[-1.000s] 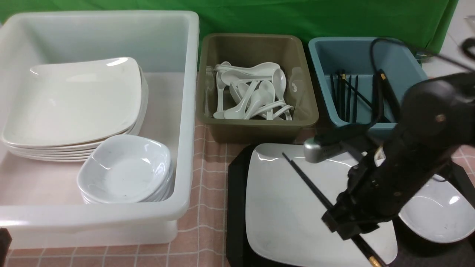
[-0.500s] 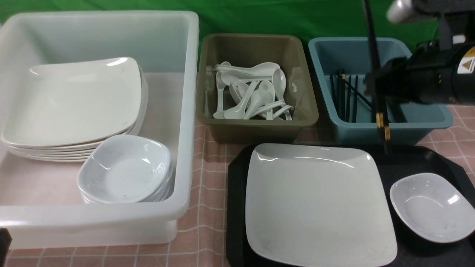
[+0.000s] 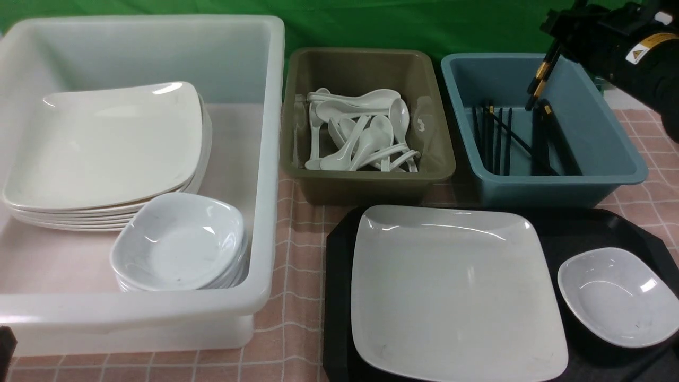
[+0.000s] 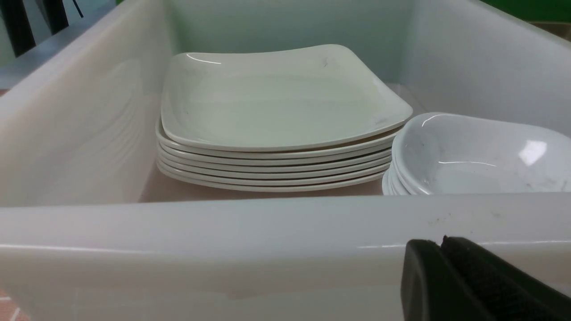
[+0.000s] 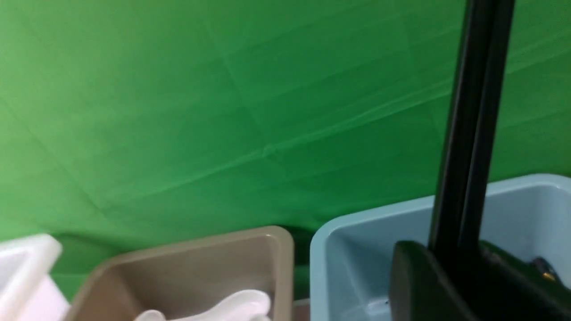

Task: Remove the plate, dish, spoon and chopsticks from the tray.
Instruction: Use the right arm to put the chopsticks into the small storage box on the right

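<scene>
— Front view: where are the long thin black gold-tipped chopsticks [image 3: 537,87]?
— Pinched in my right gripper [image 3: 556,34], slanting gold ends down over the far end of the blue plastic tub [image 3: 557,179].
— Right wrist view?
— Jaws clamped narrowly on them, tub below.

The only marking I can see is a small sticker [image 3: 643,46] on the black right arm [image 3: 610,32], up above the blue tub. It has a yellow band and a white patch with a dark warning triangle. Any wording on it is too small to read.
</scene>
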{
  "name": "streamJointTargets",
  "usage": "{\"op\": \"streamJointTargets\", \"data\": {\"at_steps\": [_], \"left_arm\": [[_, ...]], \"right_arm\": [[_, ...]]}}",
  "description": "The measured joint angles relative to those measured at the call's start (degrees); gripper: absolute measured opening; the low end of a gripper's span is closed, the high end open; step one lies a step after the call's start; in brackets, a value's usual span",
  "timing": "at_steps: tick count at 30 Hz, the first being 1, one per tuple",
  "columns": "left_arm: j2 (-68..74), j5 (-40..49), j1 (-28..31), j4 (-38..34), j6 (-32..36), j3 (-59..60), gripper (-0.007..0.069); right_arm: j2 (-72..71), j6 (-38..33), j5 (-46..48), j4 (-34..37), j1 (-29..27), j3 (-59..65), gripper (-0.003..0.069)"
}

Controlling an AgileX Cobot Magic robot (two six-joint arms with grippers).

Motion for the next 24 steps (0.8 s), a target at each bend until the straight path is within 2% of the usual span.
{"op": "streamJointTargets", "data": {"at_steps": [4, 6, 11, 13, 16, 20, 24], "left_arm": [[0.00, 0.00, 0.00, 0.00, 0.00, 0.00, 0.0020], [0.00, 0.00, 0.00, 0.00, 0.06, 0.00, 0.0020], [0.00, 0.00, 0.00, 0.00, -0.08, 0.00, 0.0020], [0.00, 0.00, 0.00, 0.00, -0.08, 0.00, 0.0020], [0.00, 0.00, 0.00, 0.00, -0.08, 0.00, 0.0020], [0.00, 0.00, 0.00, 0.00, -0.08, 0.00, 0.0020], [0.00, 0.00, 0.00, 0.00, -0.08, 0.00, 0.0020]], "right_arm": [[4.99, -1.45, -0.41, -0.02, 0.00, -2.95, 0.0174], [7.63, -1.69, -0.31, -0.02, 0.00, -3.51, 0.0218], [9.82, -0.99, 6.16, -0.07, 0.00, -3.63, 0.0412], [9.32, 1.10, 11.39, -0.07, 0.00, -3.70, 0.0448], [7.94, 2.97, 15.79, -0.07, 0.00, -3.70, 0.0447], [0.73, 3.61, 22.63, -0.07, 0.00, -3.70, 0.0321], [-9.94, 3.11, 30.91, -0.07, 0.00, -3.74, 0.0118]]}}
